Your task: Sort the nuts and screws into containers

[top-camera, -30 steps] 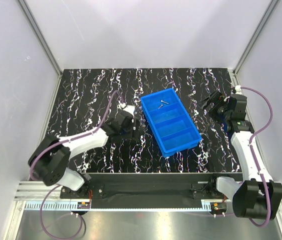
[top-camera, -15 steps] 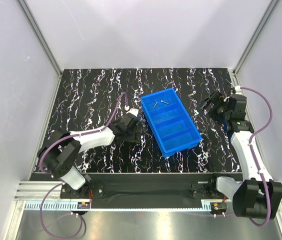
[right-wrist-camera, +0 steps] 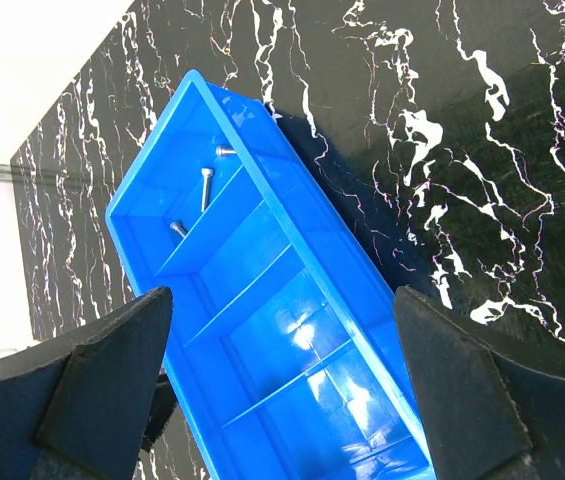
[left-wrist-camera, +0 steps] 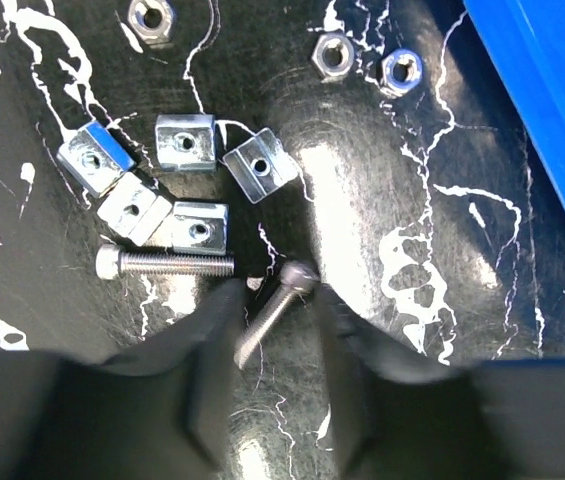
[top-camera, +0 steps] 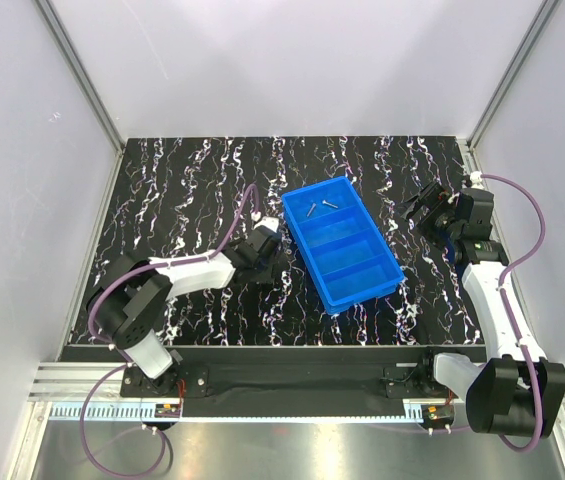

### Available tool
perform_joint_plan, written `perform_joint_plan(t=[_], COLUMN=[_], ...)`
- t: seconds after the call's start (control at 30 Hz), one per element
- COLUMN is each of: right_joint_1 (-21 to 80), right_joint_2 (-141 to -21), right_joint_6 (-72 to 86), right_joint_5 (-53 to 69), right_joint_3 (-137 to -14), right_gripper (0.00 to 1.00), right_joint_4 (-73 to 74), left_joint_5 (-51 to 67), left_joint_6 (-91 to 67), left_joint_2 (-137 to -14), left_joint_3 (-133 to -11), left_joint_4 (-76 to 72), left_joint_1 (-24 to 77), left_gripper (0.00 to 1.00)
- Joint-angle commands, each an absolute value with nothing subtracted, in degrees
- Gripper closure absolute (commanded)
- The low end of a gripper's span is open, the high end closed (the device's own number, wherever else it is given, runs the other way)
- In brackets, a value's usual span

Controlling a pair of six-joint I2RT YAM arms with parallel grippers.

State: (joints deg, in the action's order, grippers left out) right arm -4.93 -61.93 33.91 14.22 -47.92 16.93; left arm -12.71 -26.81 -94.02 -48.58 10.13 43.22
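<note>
Silver nuts (left-wrist-camera: pixel 187 140) crowd a screw (left-wrist-camera: pixel 296 278), seemingly within left tool (left-wrist-camera: pixel 278 312)

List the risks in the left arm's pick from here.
The tilted screw lies slantwise between the open left fingers, so it may pivot or slip on closing. The second screw and a square nut sit close by; one finger could nudge them.

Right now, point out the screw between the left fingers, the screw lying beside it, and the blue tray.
Slanted screw (left-wrist-camera: pixel 274 308): left wrist view, mid-shaft.
Level screw (left-wrist-camera: pixel 167 263): left wrist view, mid-shaft.
Blue tray (right-wrist-camera: pixel 297 335): right wrist view, bare compartment floor.
</note>
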Motion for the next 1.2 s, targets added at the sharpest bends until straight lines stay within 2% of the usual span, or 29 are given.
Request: perform_joint_plan(t=[0.0, 0.13, 0.23, 0.27, 0.33, 0.53, 0.67, 0.8, 0.97, 1.17], right_joint_1=[-4.75, -4.75, -4.75, -4.75, -4.75, -4.75, -4.75, -4.75, -4.75, -4.66], right_joint_2=[-62.14, -61.88, -61.87, -61.96, -62.40, -62.76, -62.75, -62.84, -62.32, -61.79], right_joint_6=[33.66, 33.58, 33.66, 33.92, 33.93, 34.28, 34.54, 34.54, 34.19, 33.40], right_joint_5=[14.15, 14.06, 13.63, 13.62, 13.62, 13.10, 13.18, 12.92, 11.43, 9.85], right_joint_3=[-48.43, -48.43, -48.16, -48.16, -48.43, -48.52, -48.25, -48.25, -48.25, -49.39], right_gripper=[0.00, 0.00, 0.00, 0.00, 0.00, 0.00, 0.00, 0.00, 0.00, 0.00], right_joint_4=[15.03, 15.29, 15.03, 15.03, 15.03, 15.38, 15.20, 15.12, 15.82, 17.75], left_joint_5=[-13.10, -11.95, -11.86, -11.95, -12.13, -16.78, -18.02, -16.44, -11.87, -6.94], left_joint_6=[-27.95, -29.18, -29.97, -30.23, -31.11, -33.57, -31.38, -24.81, -19.26, -17.58], left_joint_2=[-94.66, -93.87, -93.43, -93.34, -92.47, -81.05, -78.75, -83.92, -98.33, -109.14], left_joint_3=[-47.46, -45.79, -44.21, -44.21, -44.56, -47.28, -52.90, -62.38, -77.57, -86.83], left_joint_4=[9.93, 9.84, 8.88, 8.70, 8.61, 4.14, 0.54, -2.72, -4.83, -3.87], left_joint_1=[43.42, 43.51, 43.42, 43.50, 43.51, 43.07, 40.09, 39.20, 39.02, 39.02], left_gripper=[0.67, 0.76, 0.86, 0.94, 0.97, 0.98, 0.99, 0.99, 0.99, 0.98])
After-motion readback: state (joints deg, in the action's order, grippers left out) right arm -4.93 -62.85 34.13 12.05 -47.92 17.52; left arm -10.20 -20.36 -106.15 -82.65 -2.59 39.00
